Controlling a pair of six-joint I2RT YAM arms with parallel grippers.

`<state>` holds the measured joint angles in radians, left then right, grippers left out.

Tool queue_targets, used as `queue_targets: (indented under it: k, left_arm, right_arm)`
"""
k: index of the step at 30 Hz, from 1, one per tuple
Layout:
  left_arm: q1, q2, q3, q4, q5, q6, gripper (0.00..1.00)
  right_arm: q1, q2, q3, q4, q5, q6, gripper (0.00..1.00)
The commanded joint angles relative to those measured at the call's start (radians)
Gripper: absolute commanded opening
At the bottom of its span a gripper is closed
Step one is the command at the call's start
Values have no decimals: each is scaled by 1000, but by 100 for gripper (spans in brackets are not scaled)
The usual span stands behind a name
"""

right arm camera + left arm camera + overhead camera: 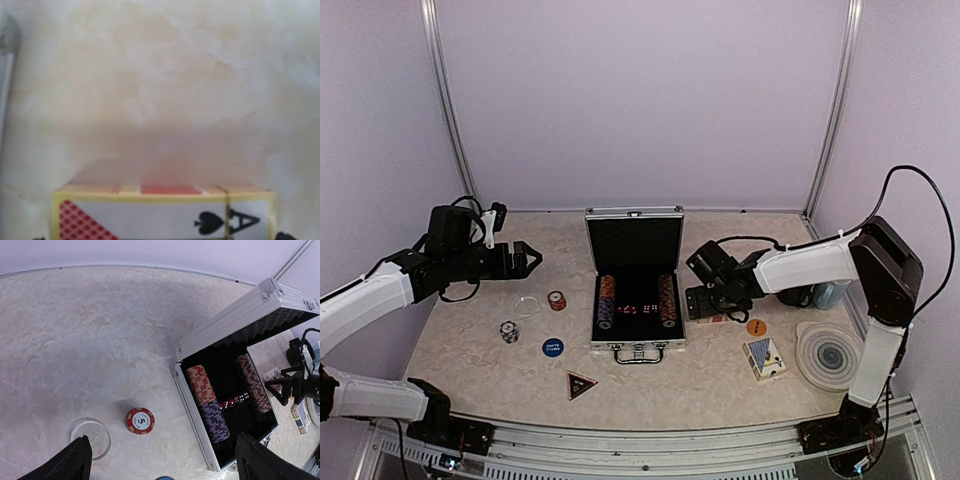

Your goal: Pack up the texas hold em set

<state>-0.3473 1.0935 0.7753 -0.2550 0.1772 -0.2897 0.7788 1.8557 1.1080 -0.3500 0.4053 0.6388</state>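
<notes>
Right of centre, beside the case (634, 242), the right gripper (700, 303) hovers open over the red deck (150, 220), seemingly mid-pickup; next it must close squarely. Left gripper (530, 258) also open

You had a "5" on the white centre of the red chip (139, 420), lying a little ahead of the left fingers (72, 460) and between them. Its rim text was too small to read. Right at the right gripper (710, 306) fingertips, the red card deck (162, 217) showed a black spade and "A". The blue button (552, 347) had white lettering, unreadable.
</notes>
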Motion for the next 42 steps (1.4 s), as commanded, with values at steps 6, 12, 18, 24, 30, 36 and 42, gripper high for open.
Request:
queue_targets:
  k: [6,12,18,24,30,36,42]
  left_arm:
    - [9,5,13,26,14,-9,99]
    - [13,7,14,29,21,-9,99]
    - [14,6,13,29,22,-9,99]
    - [15,4,13,30,23,-9,99]
    - [15,3,13,28,24,-9,99]
    - [16,8,13,28,24,-9,99]
    - [16,7,13,30,24,-10,99]
  right_arm:
    - [-34,-54,-47,-49,-27,-29,99]
    - [-38,-72,-58,-55,-26,-24,99]
    - [-59,-102,-93,-16,-65,-17,99]
    - [-81,-101,-108,-5,-88,-16,99]
    - [-88,-95,-123,26,-132,-19,99]
    - [-100,-102,-118,22,-147,-23,99]
    - [-105,-81,-122,22,-155,-29,99]
